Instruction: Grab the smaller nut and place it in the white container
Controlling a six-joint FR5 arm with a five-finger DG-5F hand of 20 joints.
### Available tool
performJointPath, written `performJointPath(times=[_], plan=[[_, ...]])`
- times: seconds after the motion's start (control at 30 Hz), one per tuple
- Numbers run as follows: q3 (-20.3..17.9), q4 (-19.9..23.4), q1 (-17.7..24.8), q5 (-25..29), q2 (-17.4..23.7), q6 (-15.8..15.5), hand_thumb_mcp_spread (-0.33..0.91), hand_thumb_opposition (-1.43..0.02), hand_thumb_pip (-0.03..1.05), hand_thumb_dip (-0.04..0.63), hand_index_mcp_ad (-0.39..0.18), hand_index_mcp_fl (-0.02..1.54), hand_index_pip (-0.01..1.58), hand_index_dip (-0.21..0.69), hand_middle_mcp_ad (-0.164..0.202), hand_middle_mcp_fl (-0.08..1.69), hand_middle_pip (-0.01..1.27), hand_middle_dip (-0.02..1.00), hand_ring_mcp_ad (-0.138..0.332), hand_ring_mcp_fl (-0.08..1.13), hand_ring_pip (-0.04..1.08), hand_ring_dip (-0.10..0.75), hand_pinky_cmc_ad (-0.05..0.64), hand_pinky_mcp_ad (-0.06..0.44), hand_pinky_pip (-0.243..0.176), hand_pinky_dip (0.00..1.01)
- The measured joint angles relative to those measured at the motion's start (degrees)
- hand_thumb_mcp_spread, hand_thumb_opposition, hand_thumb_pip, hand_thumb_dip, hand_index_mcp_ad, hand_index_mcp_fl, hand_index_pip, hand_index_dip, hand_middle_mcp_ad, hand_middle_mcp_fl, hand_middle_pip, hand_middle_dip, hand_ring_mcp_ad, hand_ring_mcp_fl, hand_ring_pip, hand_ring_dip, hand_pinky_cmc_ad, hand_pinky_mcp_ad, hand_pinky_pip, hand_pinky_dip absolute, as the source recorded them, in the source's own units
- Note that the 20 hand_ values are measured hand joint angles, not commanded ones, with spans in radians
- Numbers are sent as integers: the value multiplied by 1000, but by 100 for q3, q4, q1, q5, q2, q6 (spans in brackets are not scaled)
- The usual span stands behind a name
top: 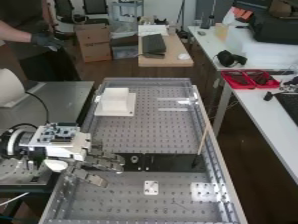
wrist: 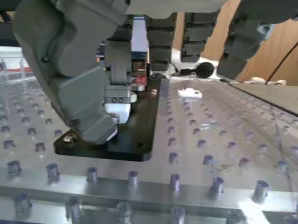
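My hand (top: 101,161) is over the left part of the flat black bar (top: 174,163) in the high view, its fingers extended and its thumb apart from them. On the bar, just right of the fingers, stands the bearing (top: 134,159). The white container (top: 116,100) is farther back, at the bench's left side. In the wrist view, my hand (wrist: 76,82) hangs low over the black bar (wrist: 136,142), fingers open. A round metal part (wrist: 134,97) is partly visible beside a finger. The hand hides the smaller nut's place.
A white plate with holes (top: 151,188) lies in front of the bar. A thin stick (top: 202,140) leans near the right rail (top: 211,135). Small pegs (wrist: 174,181) stand across the perforated bench top. Red trays (top: 249,79) are on the table at the right.
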Motion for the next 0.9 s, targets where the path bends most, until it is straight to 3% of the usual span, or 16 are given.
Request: performJointPath(times=[0.9], plan=[[25,19,19,0,22,-53,469,-911,648,265,-168,286,1520,138,68,133,136,220,117,2,86,86,384,295,-24,253]])
